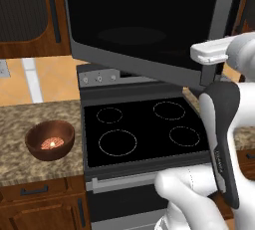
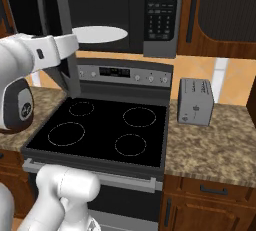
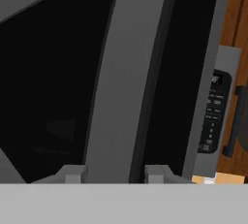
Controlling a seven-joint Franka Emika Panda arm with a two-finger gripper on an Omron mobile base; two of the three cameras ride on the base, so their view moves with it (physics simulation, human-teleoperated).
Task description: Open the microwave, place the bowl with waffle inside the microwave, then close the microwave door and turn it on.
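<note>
The microwave [image 2: 161, 15] hangs above the stove with its white turntable [image 2: 97, 34] showing inside. The microwave door [image 1: 144, 25] stands swung out over the stove, dark glass in a grey frame. My gripper [image 3: 114, 173] is open at the door's grey frame, which runs up between my two fingertips. From the left base, the white hand [image 1: 211, 52] sits at the door's free edge. The dark-brown bowl [image 1: 50, 139] rests on the counter left of the stove, far from the gripper, with the waffle [image 1: 52, 143] lying inside it.
A black-topped stove [image 1: 144, 129] with four burner rings lies directly under the open door. A small silver toaster [image 2: 195, 101] stands on the granite counter [image 2: 215, 145] to the right. Brown wooden cabinets flank the microwave. My own arm crosses the lower part of both base views.
</note>
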